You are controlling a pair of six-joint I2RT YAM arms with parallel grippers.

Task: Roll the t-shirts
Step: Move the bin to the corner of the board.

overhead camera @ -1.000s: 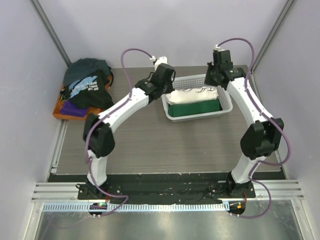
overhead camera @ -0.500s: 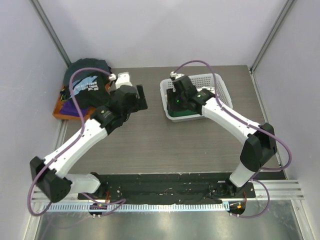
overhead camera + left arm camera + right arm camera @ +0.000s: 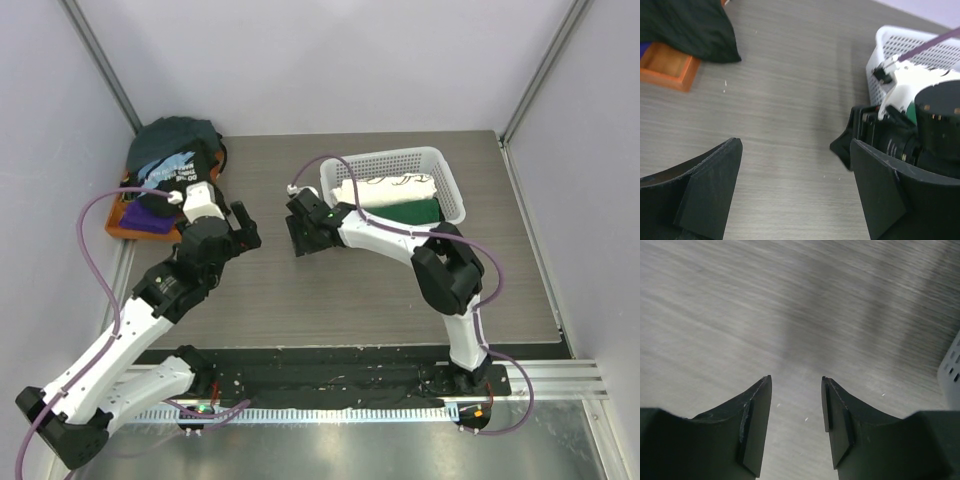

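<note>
A heap of t-shirts (image 3: pixel 172 165) lies at the far left: a black one with pale-blue lettering on top, dark teal behind it, purple (image 3: pixel 143 216) beneath. A black fold of the heap (image 3: pixel 690 25) shows in the left wrist view. Two rolled t-shirts lie in the white basket (image 3: pixel 447 193), one cream-white (image 3: pixel 385 189) and one dark green (image 3: pixel 412 212). My left gripper (image 3: pixel 247 226) (image 3: pixel 796 145) hangs wide open over bare table, right of the heap. My right gripper (image 3: pixel 296 233) (image 3: pixel 796 380) is open over bare table, just left of the basket. Neither holds anything.
The heap rests on an orange tray (image 3: pixel 118 224) (image 3: pixel 667 67) at the table's left edge. The two grippers face each other closely, and the right arm's wrist (image 3: pixel 900 135) fills the right of the left wrist view. Pale walls enclose the table.
Both grippers have opened. The right gripper moved from the basket to the table at its left. The left arm swung away from the basket toward the heap and folded back.
</note>
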